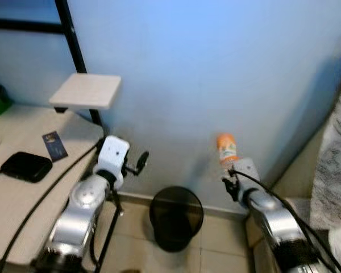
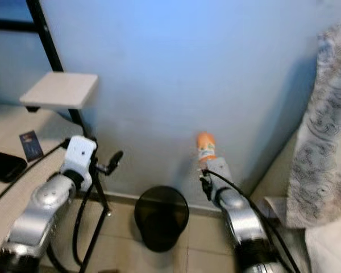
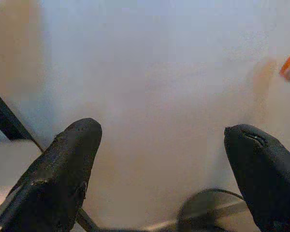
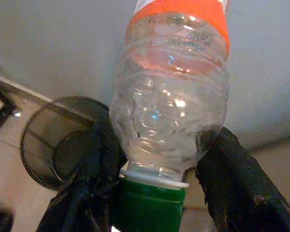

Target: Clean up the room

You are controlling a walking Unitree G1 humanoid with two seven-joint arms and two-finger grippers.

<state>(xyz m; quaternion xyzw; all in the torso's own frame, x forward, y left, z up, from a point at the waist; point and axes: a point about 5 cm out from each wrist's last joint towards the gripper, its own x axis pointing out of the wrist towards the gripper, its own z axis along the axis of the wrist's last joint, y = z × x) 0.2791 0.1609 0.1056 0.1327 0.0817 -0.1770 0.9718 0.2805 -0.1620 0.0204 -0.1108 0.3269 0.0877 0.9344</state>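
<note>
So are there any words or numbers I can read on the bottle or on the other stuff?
No text can be read anywhere.
Bottle held in the right tool: raised letters pressed into the clear plastic under the orange label, too blurred to read.
Small dark card on the table: some pale print, too small to read.
Black bin: no writing visible.

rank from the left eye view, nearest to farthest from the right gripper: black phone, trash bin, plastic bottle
1. plastic bottle, held in the right gripper
2. trash bin, on the floor to its lower left
3. black phone, on the table at far left
</note>
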